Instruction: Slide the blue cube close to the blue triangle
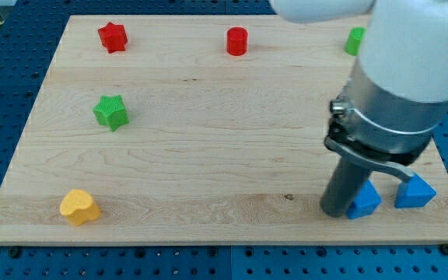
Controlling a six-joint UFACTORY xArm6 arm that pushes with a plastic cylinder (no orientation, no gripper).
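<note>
Here, near the board's bottom-right corner, my tip (337,211) (a bare rod, no claw) touches the blue cube (364,201), just beside the blue triangle (415,192); little remains.

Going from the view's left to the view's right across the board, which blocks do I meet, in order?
Yellow heart block → green star and red star, about level → red cylinder → my tip → green block, partly hidden → blue cube → blue triangle.

Light wood board (208,140) on blue perforated table (6,93), even lighting.
</note>
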